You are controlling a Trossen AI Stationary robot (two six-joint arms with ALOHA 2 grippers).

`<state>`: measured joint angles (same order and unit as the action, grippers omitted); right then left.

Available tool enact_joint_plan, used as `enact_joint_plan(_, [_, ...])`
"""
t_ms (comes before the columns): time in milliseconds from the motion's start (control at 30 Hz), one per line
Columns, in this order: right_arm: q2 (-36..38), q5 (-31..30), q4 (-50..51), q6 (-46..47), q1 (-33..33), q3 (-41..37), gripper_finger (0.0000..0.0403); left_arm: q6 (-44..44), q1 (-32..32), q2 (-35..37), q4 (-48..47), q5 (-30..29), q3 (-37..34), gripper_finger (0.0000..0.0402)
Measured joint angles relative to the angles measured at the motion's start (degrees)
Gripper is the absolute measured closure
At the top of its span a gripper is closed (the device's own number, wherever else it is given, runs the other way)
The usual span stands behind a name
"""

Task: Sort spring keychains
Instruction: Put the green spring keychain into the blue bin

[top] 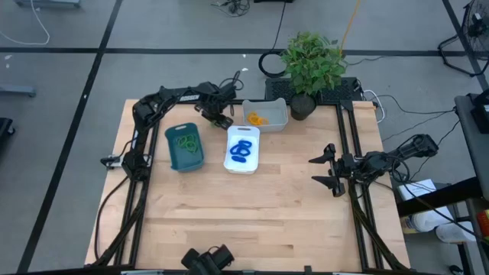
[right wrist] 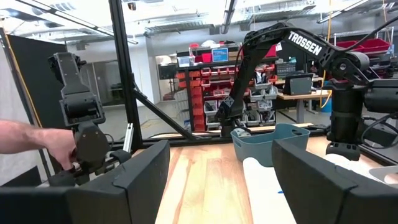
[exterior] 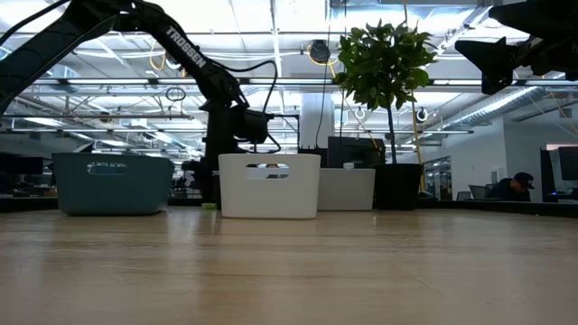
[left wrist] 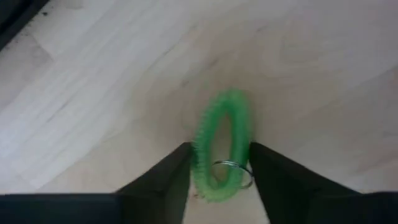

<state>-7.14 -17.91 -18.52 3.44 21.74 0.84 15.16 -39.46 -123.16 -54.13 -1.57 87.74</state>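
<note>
Between the left gripper (left wrist: pixel 219 163) jaws, flat on the wooden table (top: pixel 252 214): one green spring keychain (left wrist: pixel 222 144), its metal ring (left wrist: pixel 233 173) nearest the wrist. Dark fingers (left wrist: pixel 168 180) pressed close on either side of the coil, touching or nearly so; firm clamp or loose bracket, cannot tell. Seen from above, same gripper (top: pixel 216 116) down at the table's far part, between the teal tray (top: pixel 183 147) and the white tray (top: pixel 244 149).

Just beyond those jaws to one side, in the teal tray: a small cluster of green keychains (top: pixel 186 141). To the other side, in the white tray: blue keychains (top: pixel 241 150). Farther still, in the grey tray (top: pixel 266 113): orange-yellow keychains (top: pixel 257 118), next to the potted plant (top: pixel 312 65).

Well apart from all three trays, right gripper (top: pixel 324 169) held above the table's right edge, jaws wide apart, nothing between them. Past those fingers (right wrist: pixel 134 177), in the right wrist view: the left arm (right wrist: pixel 273 50) bent over the teal tray, and a person's hand (right wrist: pixel 43 146) at a black device (right wrist: pixel 81 124) off the table.
</note>
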Motion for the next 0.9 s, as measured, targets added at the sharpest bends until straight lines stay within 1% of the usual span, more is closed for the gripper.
enact_joint_plan(233, [-0.02,0.00,0.00,0.00,0.00,0.00,0.0135,-2.09,0.81,0.45,-0.40,2.15,-0.04,0.0362])
enact_joint_plan(267, [0.00,0.00,0.00,-0.02,0.00,0.00,0.0135,-2.68,1.17,0.69,-1.01,2.24,-0.04,0.0378])
enact_joint_plan(300, [0.00,0.00,0.00,-0.02,0.00,0.00,0.0135,-3.15,1.59,1.12,-1.61,2.05,-0.09,0.0384])
enact_joint_plan(433, [-0.01,0.00,0.00,0.00,0.00,0.00,0.0135,-4.07,3.85,3.64,-5.16,2.90,-0.56,0.0381])
enact_joint_plan(500, [0.00,0.00,0.01,0.00,0.00,0.00,0.0135,-4.25,5.37,6.33,-6.98,3.55,-0.51,0.0386])
enact_joint_plan(667, [0.00,0.00,0.00,-0.01,0.00,0.00,0.0135,-4.03,9.22,11.59,-10.58,3.01,-0.41,0.0387])
enact_joint_plan(767, [0.00,0.01,0.00,-0.02,0.00,0.00,0.0135,-3.92,12.45,15.61,-13.55,2.87,-0.30,0.0387])
enact_joint_plan(900, [0.00,0.00,0.00,-0.01,0.00,0.00,0.0135,-3.34,17.86,20.19,-17.79,1.18,-0.32,0.0387])
